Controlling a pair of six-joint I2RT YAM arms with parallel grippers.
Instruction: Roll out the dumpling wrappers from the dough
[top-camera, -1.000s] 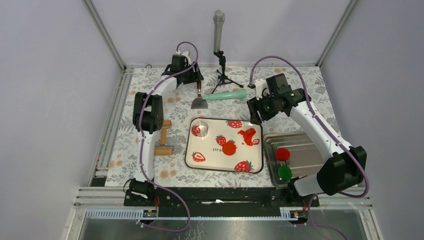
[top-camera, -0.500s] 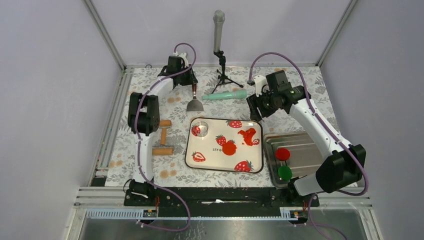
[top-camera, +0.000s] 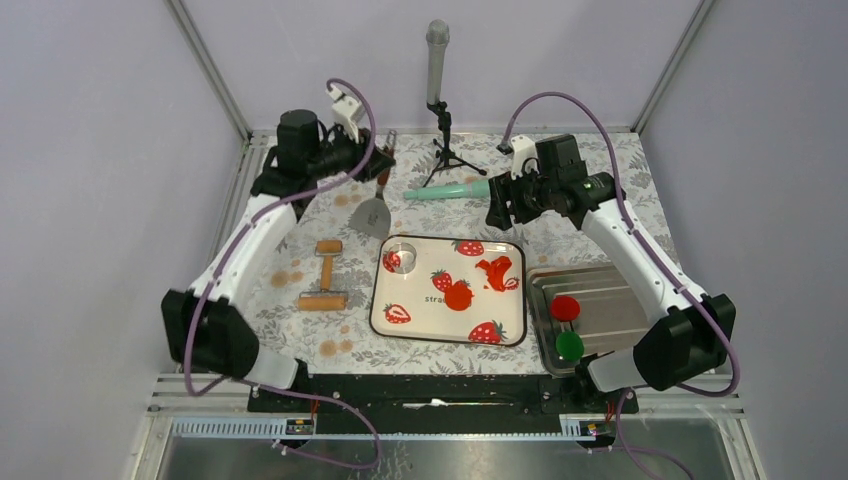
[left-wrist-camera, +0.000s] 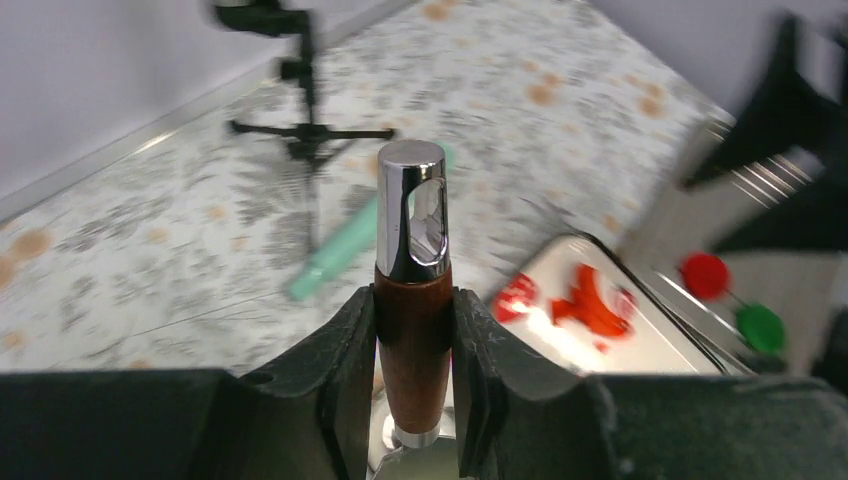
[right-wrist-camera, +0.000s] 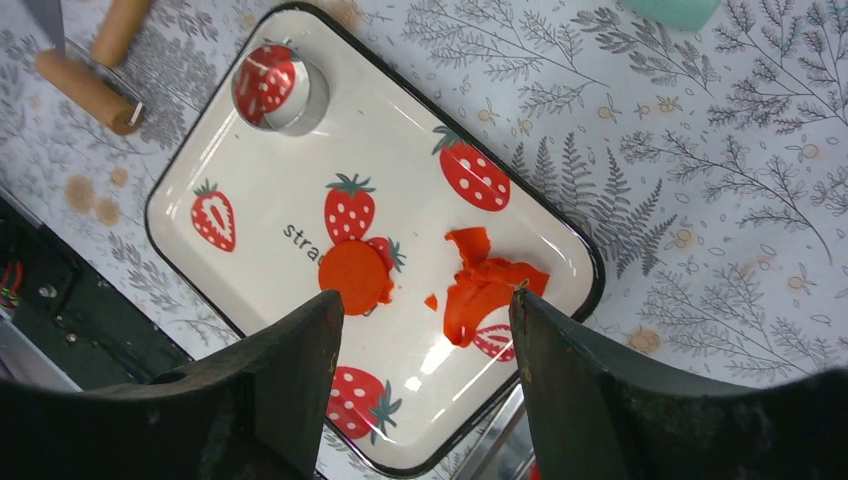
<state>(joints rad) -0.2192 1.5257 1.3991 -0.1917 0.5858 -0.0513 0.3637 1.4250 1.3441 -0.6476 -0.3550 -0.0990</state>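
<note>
Pinching the brown wooden handle of a metal-bladed scraper (top-camera: 372, 214), the left hand (left-wrist-camera: 413, 322) sits at the far left of the floral-patterned desk (top-camera: 340, 345). Both of its fingers (left-wrist-camera: 350, 345) press against the handle just under its shiny metal cap. The flat blade hangs near the far left corner of a white rectangular strawberry-print tray (top-camera: 430, 325).

Nearer the arm bases, a small I-shaped wooden roller (top-camera: 322, 276) lies on the desk beside that tray's left edge. The strawberry-print tray carries three things:
- a small round metal ring cutter (top-camera: 403, 255) in its far left corner
- a thin round orange-red dumpling wrapper (top-camera: 458, 295) near the middle
- the dough (top-camera: 495, 272), a ragged orange-red scrap, just to the right of the wrapper and apart from it

Beyond the tray lies a long mint-green rolling pin (top-camera: 450, 190). The right hand (right-wrist-camera: 425, 300) hovers above the desk by the tray's far right corner, its fingers spread wide and holding nothing. At the right, a silver metal tray (top-camera: 610, 300) holds a thick red disc (top-camera: 565, 307) and a green disc (top-camera: 569, 346).
</note>
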